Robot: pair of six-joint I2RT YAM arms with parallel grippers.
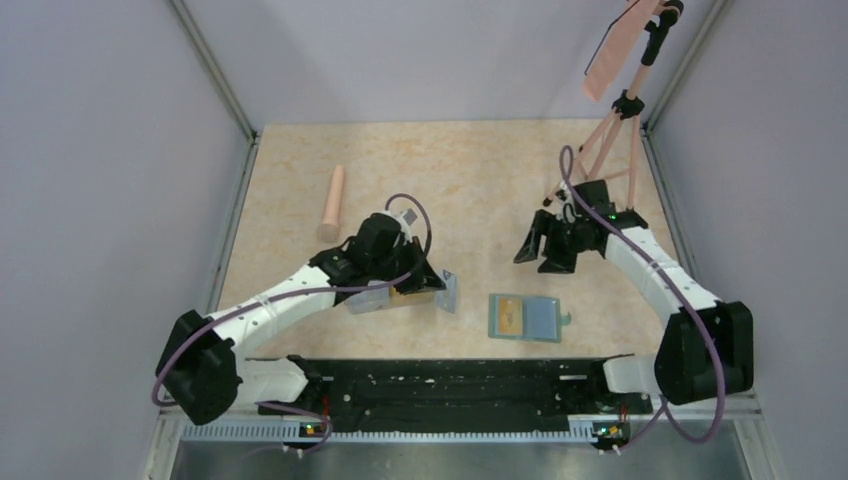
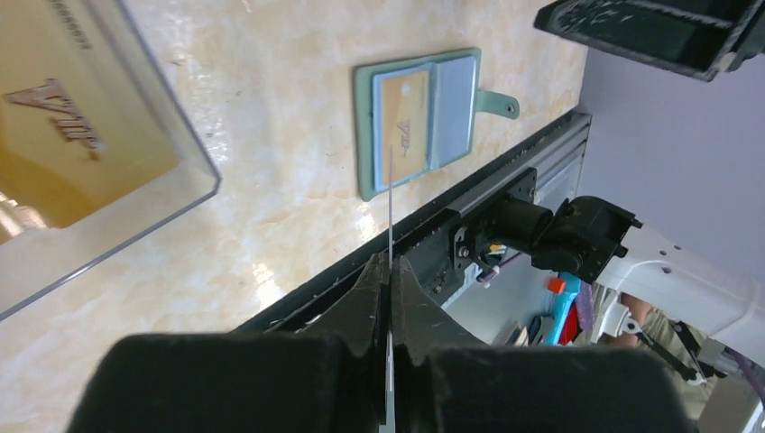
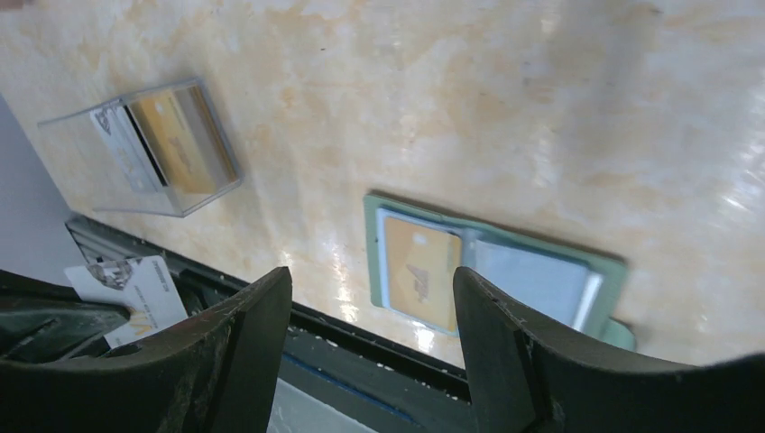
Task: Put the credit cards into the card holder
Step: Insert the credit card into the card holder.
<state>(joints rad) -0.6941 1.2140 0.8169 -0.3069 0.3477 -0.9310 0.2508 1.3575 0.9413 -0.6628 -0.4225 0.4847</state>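
Lying open and flat on the table (image 1: 480, 180), the green card holder (image 1: 525, 318) has a yellow-orange card (image 1: 510, 316) in its left pocket. Left of the card holder sits a clear plastic box (image 1: 368, 299) with more cards (image 3: 180, 140) inside. The left gripper (image 2: 390, 266) is over it, jaws pinched on a thin card (image 2: 390, 207) seen edge-on. Beyond the card holder hangs the right gripper (image 1: 543, 255), jaws wide, holding nothing.

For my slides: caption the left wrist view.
Left gripper pinches a card edge-on, open card holder lying beyond.
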